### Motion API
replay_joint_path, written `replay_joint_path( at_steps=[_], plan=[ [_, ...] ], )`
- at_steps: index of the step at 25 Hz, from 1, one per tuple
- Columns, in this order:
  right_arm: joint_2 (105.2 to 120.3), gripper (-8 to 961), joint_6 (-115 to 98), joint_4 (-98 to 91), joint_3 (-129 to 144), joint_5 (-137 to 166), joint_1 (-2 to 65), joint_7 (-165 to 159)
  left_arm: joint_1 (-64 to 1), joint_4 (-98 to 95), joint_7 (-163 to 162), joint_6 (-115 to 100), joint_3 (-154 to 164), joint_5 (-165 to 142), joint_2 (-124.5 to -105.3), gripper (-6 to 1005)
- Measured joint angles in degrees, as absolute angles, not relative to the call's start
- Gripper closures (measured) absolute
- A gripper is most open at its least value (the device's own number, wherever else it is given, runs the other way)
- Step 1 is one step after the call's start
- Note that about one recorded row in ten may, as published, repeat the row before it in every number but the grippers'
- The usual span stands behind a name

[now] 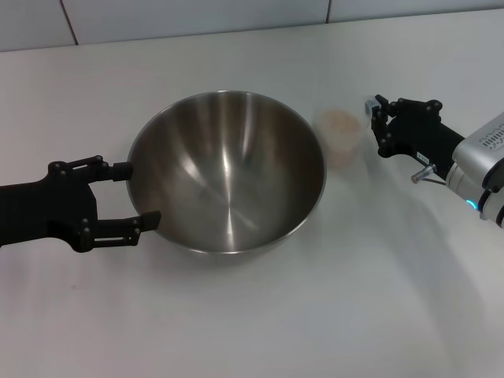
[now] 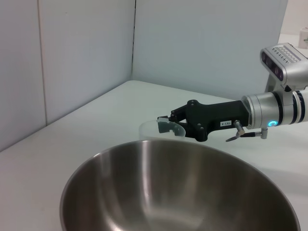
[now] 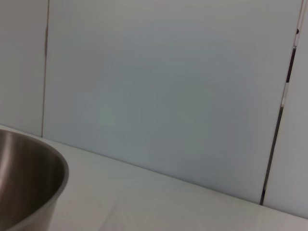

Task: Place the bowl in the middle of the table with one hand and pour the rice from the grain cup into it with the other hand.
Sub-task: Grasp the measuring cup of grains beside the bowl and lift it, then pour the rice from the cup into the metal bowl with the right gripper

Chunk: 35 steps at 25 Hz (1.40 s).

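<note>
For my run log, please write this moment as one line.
bowl: mid-table, empty | left gripper: jaws open around bowl rim | right gripper: at grain cup | rice: in cup, not poured

You have one bowl (image 1: pixel 227 177) on one table (image 1: pixel 260 323), one grain cup (image 1: pixel 340 135) holding one small heap of rice (image 1: pixel 338 120), and two grippers: one left gripper (image 1: pixel 130 197) and one right gripper (image 1: pixel 378 124). That makes six things in all.
</note>
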State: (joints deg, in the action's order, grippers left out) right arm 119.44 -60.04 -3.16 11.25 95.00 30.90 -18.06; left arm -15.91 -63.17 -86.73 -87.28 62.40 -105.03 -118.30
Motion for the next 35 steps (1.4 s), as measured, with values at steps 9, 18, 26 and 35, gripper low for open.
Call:
replay_joint_path(
  at_steps=[9,18,26,35],
  plan=[
    [119.43,934,-65.48,-3.46,9.97,93.85,29.95,-16.29,-16.13,-63.29,-86.73,-87.33,62.40,-105.02,-118.30,138],
    [119.58,940,-89.69,-0.18,9.65,88.81,28.31,-2.69,-16.63,-63.28,-86.25,-87.38,63.23,-105.03,-118.39,138],
    [119.62,941,-90.18,9.16,11.12,89.83,33.43,28.62,-17.48,-63.42,-86.38,-87.36,63.91,-105.03,-118.39,138],
    [119.87,938,-85.85,20.41,10.58,92.57,34.44,81.40,-17.78,-64.85,-86.79,-87.36,63.90,-105.08,-118.37,139]
  ],
)
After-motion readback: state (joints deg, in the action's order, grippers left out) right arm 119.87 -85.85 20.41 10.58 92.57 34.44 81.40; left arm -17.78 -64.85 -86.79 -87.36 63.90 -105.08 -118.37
